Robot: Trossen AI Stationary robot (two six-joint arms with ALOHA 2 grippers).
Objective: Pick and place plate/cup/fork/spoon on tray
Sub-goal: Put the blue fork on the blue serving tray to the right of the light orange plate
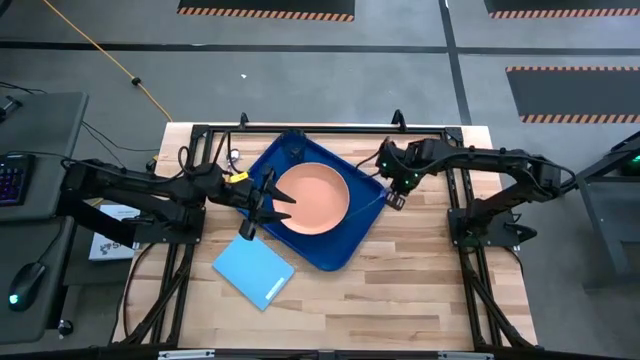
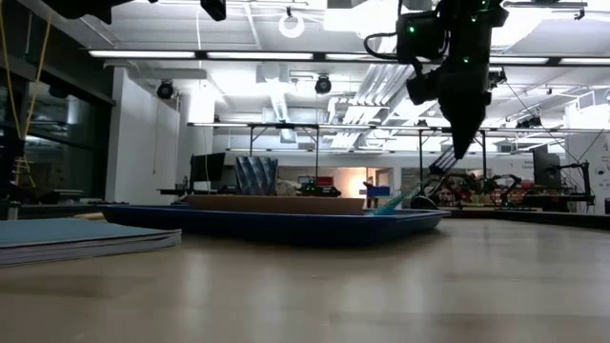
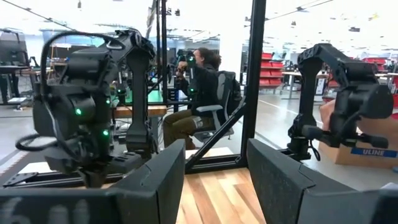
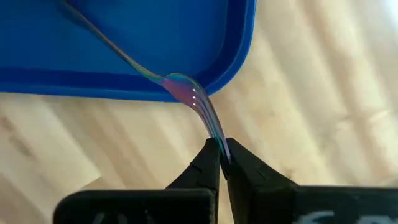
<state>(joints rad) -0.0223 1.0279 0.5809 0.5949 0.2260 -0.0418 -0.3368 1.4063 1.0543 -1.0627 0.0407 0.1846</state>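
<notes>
The dark blue tray [image 1: 340, 245] lies at the table's middle with the salmon-pink plate [image 1: 312, 197] flat inside it. My right gripper [image 1: 391, 197] hangs just off the tray's right corner, shut on the fork [image 4: 180, 84]. The fork's teal handle [image 2: 393, 204] slants down over the tray rim into the tray [image 4: 124, 37]. My left gripper [image 1: 264, 205] is open and empty above the tray's left edge, beside the plate. I cannot make out the cup or the spoon. My right gripper [image 4: 221, 146] pinches the tips of the fork's metal tines [image 4: 216, 132] between its two fingertips. The fingers point almost straight down. The fork tilts, tine end up outside the tray and handle end down inside the rim.
A light-blue flat rectangle [image 1: 253, 272] lies on the table near the tray's near-left side; it also shows in the low view [image 2: 76, 238]. Bare wood lies to the right of and nearer than the tray. A person sits in the room beyond [image 3: 199, 93].
</notes>
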